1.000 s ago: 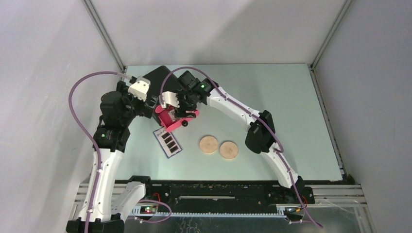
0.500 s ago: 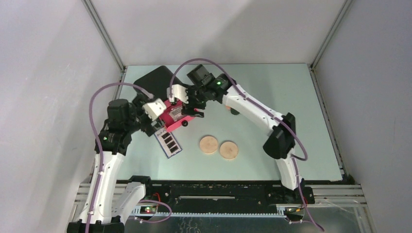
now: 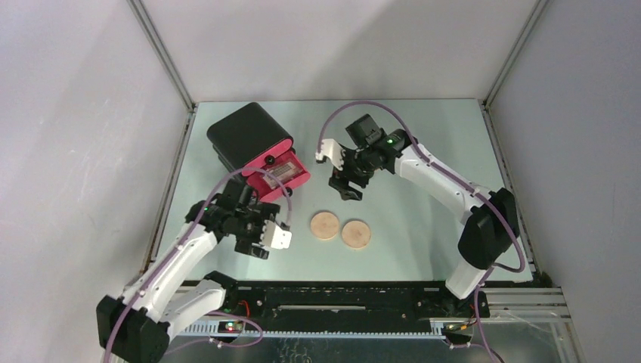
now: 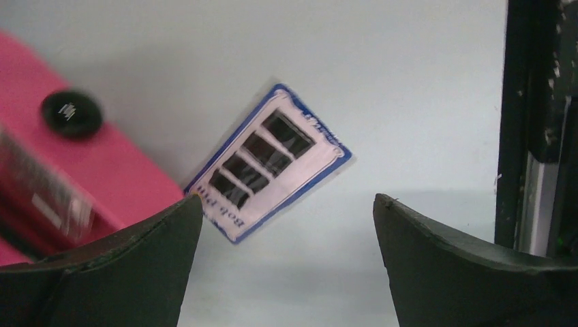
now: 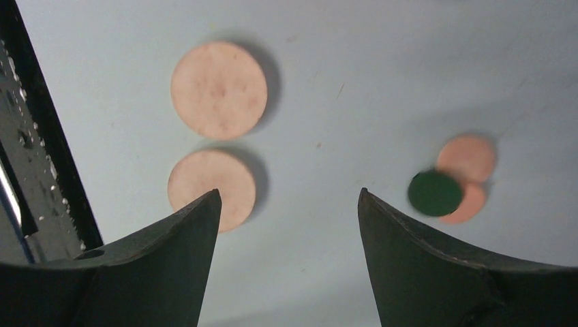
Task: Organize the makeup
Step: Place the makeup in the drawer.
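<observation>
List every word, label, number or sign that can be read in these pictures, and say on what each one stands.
"Bob Pin", as far as it shows: on the lower edge of the packet.
Small blue print on the packet's opposite edge: too blurred to read.
White mark on the black knob of the pink drawer: too small to read.

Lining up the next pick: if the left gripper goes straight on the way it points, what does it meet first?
Probably the flat packet, which lies ahead between its open fingers; depth is unclear.
</observation>
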Controlling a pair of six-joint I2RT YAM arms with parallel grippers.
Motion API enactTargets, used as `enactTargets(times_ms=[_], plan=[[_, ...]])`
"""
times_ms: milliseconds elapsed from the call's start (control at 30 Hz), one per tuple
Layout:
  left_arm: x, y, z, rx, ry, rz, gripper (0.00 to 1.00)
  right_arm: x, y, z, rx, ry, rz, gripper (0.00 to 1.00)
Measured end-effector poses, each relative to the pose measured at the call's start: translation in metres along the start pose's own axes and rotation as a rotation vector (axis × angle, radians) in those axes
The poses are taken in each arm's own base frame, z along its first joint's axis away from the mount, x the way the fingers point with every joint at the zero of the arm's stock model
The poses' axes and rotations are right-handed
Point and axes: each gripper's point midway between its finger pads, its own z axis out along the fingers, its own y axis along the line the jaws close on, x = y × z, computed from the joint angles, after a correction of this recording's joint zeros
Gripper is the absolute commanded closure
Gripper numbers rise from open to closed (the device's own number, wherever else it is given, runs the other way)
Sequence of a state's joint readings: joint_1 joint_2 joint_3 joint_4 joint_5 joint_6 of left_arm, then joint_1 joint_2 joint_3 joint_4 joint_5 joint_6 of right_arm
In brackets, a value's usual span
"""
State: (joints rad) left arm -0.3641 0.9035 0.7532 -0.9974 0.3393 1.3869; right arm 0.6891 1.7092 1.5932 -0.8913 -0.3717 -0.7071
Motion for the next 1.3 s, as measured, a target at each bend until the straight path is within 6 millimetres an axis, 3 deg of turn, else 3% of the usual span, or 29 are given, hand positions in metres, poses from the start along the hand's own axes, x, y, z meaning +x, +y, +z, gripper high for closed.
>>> enactTargets(times_ms=[33,300,567,833,1300], plan=[[-0.001,-0.004,0.007,0.036,0.009,0.047,0.00,0.016,0.002,0.002,-0.009,0.016,0.040,0.19],[0.019,-0.019,0.049,0.217,0.133,0.310,0.01,0.057,0.007,-0.003,-0.016,0.010,0.177,0.23],[0.042,-0.007,0.074,0.331,0.264,0.436,0.10,0.057,-0.005,-0.012,-0.006,-0.053,0.228,0.25],[0.050,0.000,0.086,0.368,0.327,0.507,0.18,0.056,-0.004,-0.012,-0.019,-0.067,0.233,0.28],[0.046,-0.006,0.090,0.365,0.348,0.536,0.56,0.059,-0.009,-0.016,-0.016,-0.077,0.252,0.30]])
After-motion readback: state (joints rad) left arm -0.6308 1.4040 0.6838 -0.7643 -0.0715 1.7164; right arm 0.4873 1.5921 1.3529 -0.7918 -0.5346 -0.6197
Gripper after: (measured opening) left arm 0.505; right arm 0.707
